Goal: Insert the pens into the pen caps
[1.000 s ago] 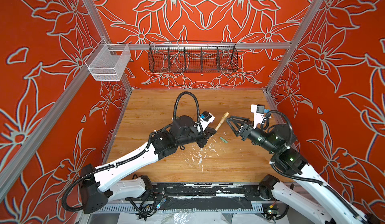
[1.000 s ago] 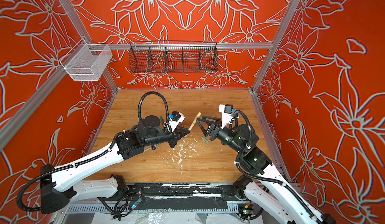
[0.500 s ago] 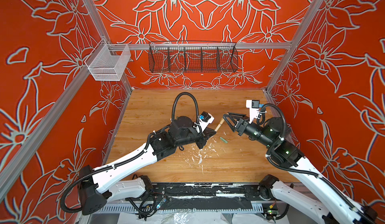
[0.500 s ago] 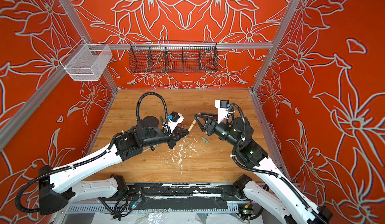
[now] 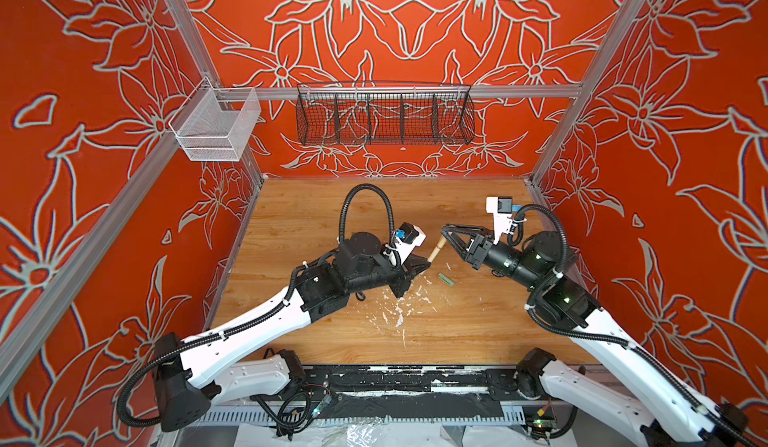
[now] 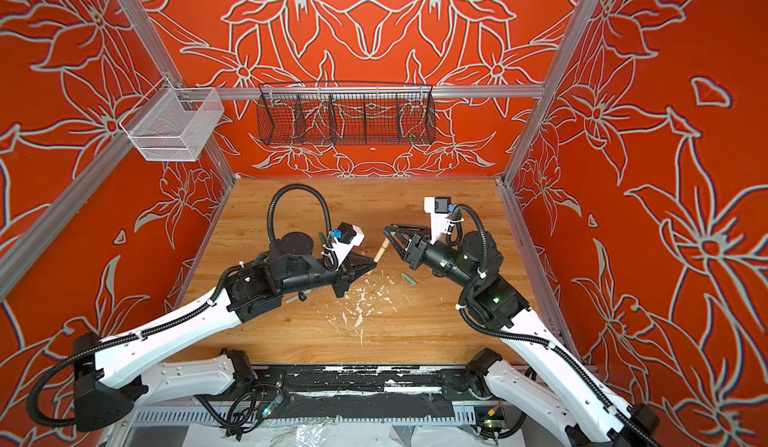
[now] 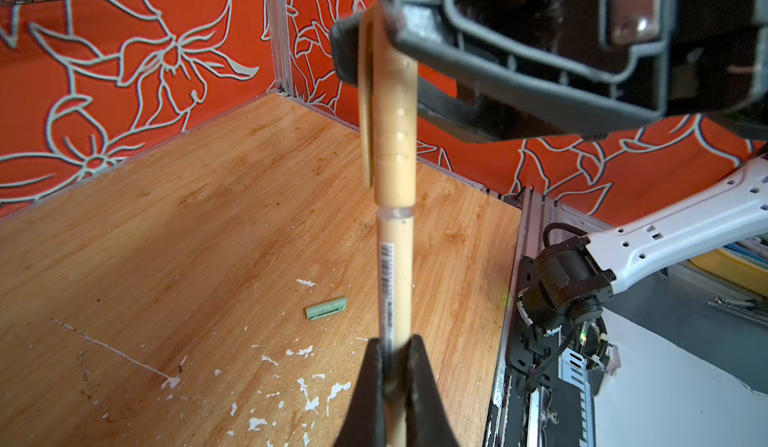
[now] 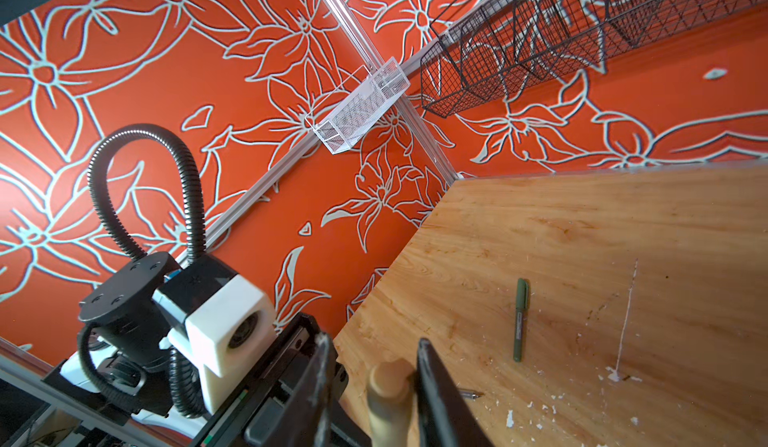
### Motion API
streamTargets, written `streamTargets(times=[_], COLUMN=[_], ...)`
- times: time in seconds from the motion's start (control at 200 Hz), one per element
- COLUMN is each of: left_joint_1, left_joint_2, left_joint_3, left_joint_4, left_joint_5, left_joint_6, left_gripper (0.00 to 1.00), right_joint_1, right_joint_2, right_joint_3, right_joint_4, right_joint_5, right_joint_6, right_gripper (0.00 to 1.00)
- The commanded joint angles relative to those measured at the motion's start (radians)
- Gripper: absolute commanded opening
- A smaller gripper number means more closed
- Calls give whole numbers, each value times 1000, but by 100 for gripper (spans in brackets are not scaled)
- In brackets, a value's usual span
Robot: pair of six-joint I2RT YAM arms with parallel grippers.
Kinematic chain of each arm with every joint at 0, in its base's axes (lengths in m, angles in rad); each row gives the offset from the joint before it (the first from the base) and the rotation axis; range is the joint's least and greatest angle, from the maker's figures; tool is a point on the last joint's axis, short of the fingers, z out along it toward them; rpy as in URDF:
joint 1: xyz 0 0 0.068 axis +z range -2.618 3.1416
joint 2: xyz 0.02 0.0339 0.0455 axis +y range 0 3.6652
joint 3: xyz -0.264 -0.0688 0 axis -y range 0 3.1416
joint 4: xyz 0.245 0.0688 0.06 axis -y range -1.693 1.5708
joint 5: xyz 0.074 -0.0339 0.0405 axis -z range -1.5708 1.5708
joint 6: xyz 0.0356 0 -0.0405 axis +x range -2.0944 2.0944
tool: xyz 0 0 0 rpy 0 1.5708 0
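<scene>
My left gripper [image 7: 395, 366] [image 5: 428, 263] is shut on the tan pen [image 7: 395, 278] [image 5: 434, 254], which points up and away from it. The tan pen cap [image 7: 394, 133] [image 8: 390, 382] sits on the pen's far end. My right gripper [image 8: 374, 341] [image 5: 444, 233] straddles that cap: one finger touches it, and a gap shows at the other. A pale green pen cap [image 5: 446, 279] [image 7: 326, 308] lies on the wood below the right gripper. The dark green pen [image 8: 519, 320] lies further back, and a pale green pen [image 6: 295, 298] pokes out from under the left arm.
White paint flecks [image 5: 399, 312] are scattered over the wooden floor [image 5: 478, 320] in front of the grippers. A black wire basket [image 5: 384, 118] hangs on the back wall and a white mesh basket [image 5: 216, 129] on the left rail. Red walls enclose three sides.
My right gripper has moved left onto the capped end of the tan pen, and its jaws have narrowed around the cap. The left arm has held still.
</scene>
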Motion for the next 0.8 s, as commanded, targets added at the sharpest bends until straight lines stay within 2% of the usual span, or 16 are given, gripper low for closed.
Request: streamTargets(times=[0.0,0.115,0.305,0.555,0.796], left_joint_1=[-2,-2,-2,-2,-2], left_joint_2=[-7,0,6,22,61], left_joint_3=[-2,1,7,33,102], left_joint_4=[20,19,21,28,42], left_joint_5=[16,21,14,-42,-44], left_joint_6=[12,17,21,38,81], left_gripper=[0,0,0,0,0], right_joint_1=[-7,-7,-7,-6,-6], right_joint_2=[-11,-3,8,6,0], right_joint_3=[18,27,26,12,-33], right_joint_4=[22,7,-6,-21,-69], right_joint_5=[-3,0,0,-27,-48], right_joint_6=[3,-1,4,25,23], right_gripper=[29,23,1,0,0])
